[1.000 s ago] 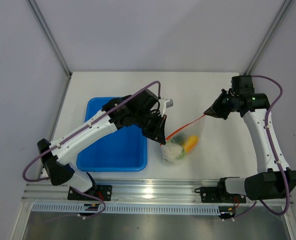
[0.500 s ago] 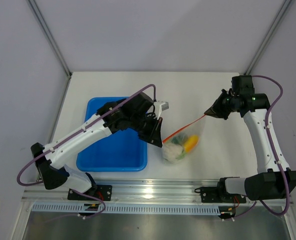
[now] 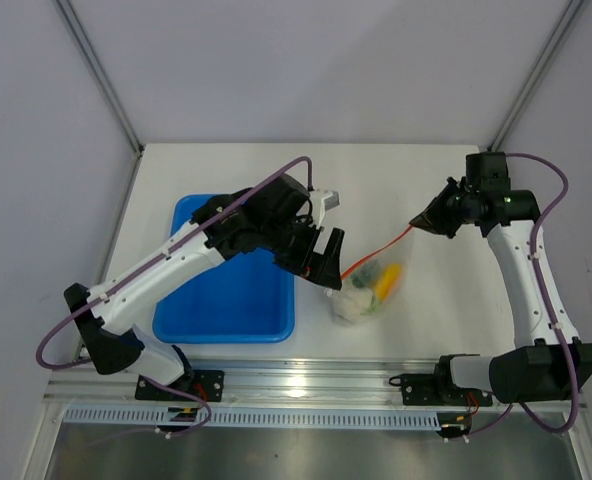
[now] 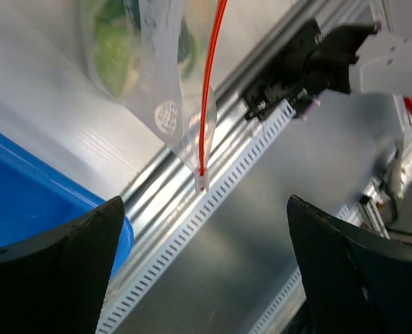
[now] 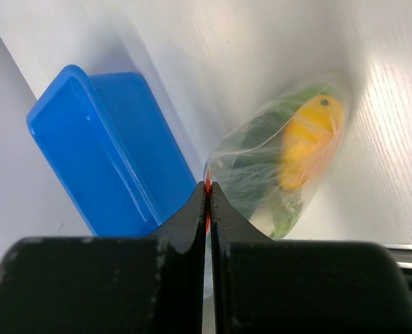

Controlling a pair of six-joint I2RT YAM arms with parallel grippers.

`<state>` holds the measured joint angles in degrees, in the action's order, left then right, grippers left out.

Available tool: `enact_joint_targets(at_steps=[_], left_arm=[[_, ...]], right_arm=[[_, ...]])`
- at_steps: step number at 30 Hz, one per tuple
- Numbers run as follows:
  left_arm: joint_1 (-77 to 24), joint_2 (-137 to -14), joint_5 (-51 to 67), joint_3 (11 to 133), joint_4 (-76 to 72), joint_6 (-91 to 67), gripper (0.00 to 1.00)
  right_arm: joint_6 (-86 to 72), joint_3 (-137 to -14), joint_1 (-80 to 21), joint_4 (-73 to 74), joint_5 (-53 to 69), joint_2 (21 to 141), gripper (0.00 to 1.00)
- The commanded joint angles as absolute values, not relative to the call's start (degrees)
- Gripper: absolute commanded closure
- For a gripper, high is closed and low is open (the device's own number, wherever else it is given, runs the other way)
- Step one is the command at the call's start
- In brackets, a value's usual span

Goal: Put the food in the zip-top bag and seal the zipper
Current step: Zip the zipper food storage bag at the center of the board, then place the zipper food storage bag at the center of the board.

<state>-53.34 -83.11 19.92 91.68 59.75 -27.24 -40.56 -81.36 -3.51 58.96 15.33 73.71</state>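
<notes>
The zip-top bag hangs over the white table with the food inside. An orange-yellow fruit, a white cabbage head and green pieces show through the plastic. The zipper runs as a taut orange-red line up to my right gripper, which is shut on its right end. The strip's left end hangs free. Just left of it, my left gripper stands wide open, holding nothing.
The blue plastic tray lies left of the bag, under my left arm. The metal rail runs along the table's near edge. Bare white table lies behind and to the right of the bag.
My left gripper has opened and let go of the zipper's left end. The bag swung slightly to the right and hangs from the right gripper alone.
</notes>
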Motion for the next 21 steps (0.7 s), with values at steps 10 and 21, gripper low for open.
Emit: enact_joint_targets(at_steps=[10, 21], left_arm=[[-53.5, -77.3, 7.1, 99.5, 60.7, -24.0, 0.01], [-53.5, -67.3, 9.4, 85.2, 56.0, -26.7, 0.00]], right_arm=[[-52.1, -85.3, -0.5, 51.7, 10.7, 85.1, 1.00], [-58.2, -95.8, 2.7, 47.4, 2.8, 106.8, 1.00]])
